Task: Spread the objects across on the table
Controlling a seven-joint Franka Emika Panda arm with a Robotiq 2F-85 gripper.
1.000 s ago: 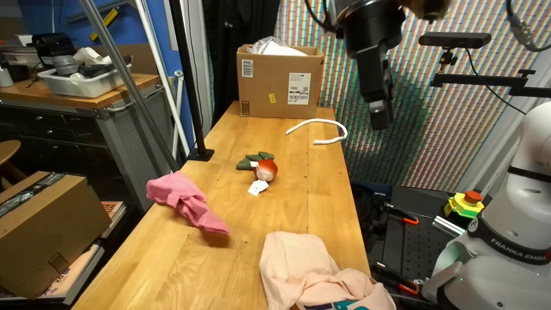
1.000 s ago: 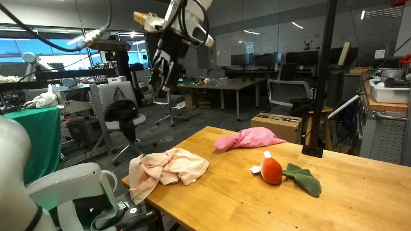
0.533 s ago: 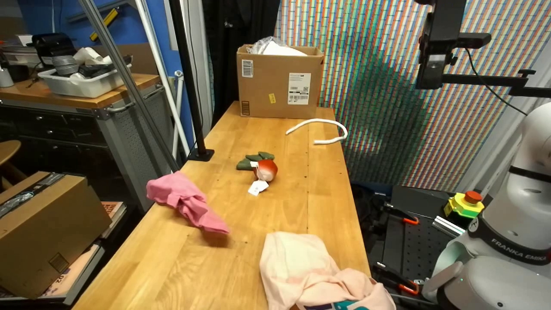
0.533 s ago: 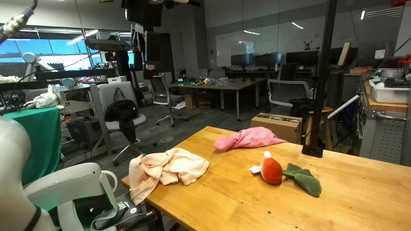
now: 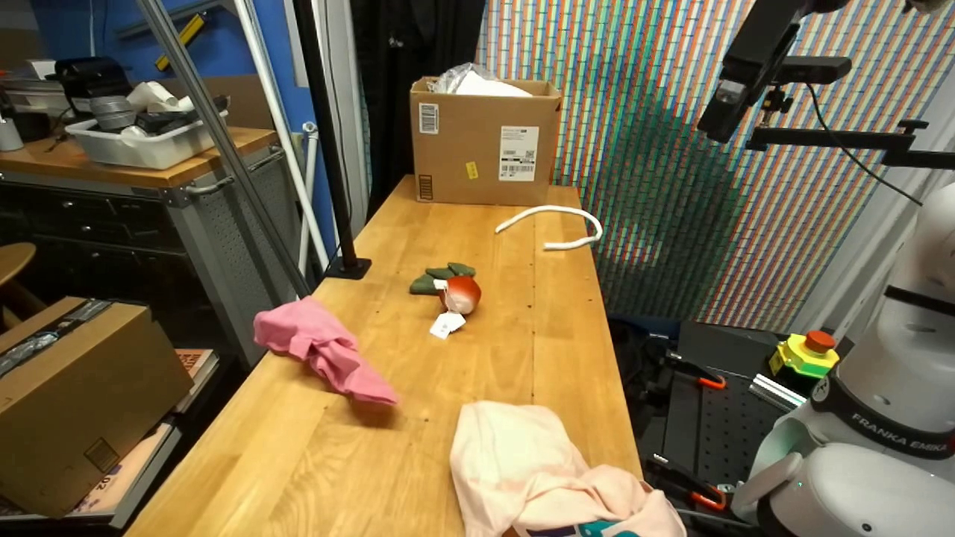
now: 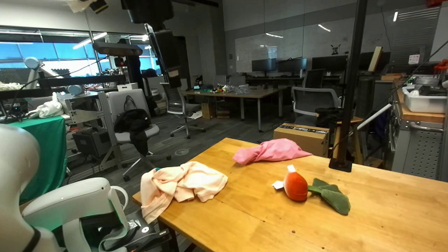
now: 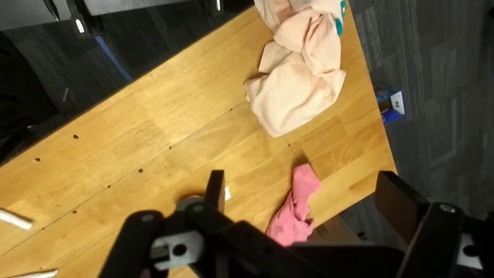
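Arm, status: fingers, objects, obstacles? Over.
Fingers open, holding nothing. Peach cloth, pink cloth, red plush toy, white cord lying apart. Black post on table, possible obstacle.

The claw (image 7: 302, 191) sits in the lower part of the wrist view, its two dark fingers (image 7: 403, 206) spread wide apart, inner faces turned toward each other. In both exterior views it hangs high and aslant, fingers angled downward, its housing (image 6: 148, 10) cut by the top edge. The white arm (image 5: 906, 358) stands at a side edge of both, and in an exterior view a thin black strap (image 5: 921, 300) shows above a wider FRANKA EMIKA band (image 5: 891, 431)
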